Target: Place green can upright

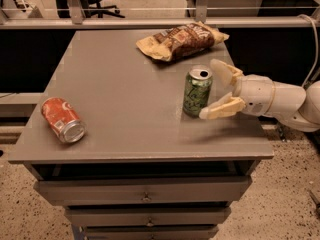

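Note:
The green can [197, 92] stands upright on the grey table [125, 104], right of centre, with its silver top and opening facing up. My gripper [210, 89] reaches in from the right on a white arm. Its two tan fingers are spread wide, one behind the can and one [222, 109] in front of it to the right. Neither finger presses on the can, which stands on its own.
A red-orange soda can [62, 120] lies on its side near the table's front left corner. A brown chip bag [181, 40] lies at the back, just behind the green can. The table's right edge is close under my arm. Drawers sit below the tabletop.

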Motion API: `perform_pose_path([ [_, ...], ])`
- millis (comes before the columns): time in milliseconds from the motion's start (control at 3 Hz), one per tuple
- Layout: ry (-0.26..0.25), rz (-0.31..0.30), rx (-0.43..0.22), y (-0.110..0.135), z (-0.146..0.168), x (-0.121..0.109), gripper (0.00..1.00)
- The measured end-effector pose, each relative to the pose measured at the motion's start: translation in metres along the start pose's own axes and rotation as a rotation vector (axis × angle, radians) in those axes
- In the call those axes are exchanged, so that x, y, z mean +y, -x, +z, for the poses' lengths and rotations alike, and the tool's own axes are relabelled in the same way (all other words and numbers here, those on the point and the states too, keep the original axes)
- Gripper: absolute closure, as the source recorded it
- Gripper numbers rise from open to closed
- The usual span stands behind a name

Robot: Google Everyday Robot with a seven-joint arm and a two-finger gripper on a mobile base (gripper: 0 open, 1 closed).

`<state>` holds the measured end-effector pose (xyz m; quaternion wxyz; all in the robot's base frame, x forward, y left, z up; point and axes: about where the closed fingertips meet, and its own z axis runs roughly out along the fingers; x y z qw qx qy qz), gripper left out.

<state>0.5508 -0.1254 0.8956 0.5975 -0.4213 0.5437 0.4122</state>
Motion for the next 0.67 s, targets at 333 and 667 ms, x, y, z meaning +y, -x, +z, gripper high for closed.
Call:
perform_pose_path([
  [333, -0.028, -0.054, 0.070, 0.018, -0.029, 0.001, 0.00],
  [667, -0.096, -0.121, 0.153, 0.046, -0.075, 0.011, 0.00],
])
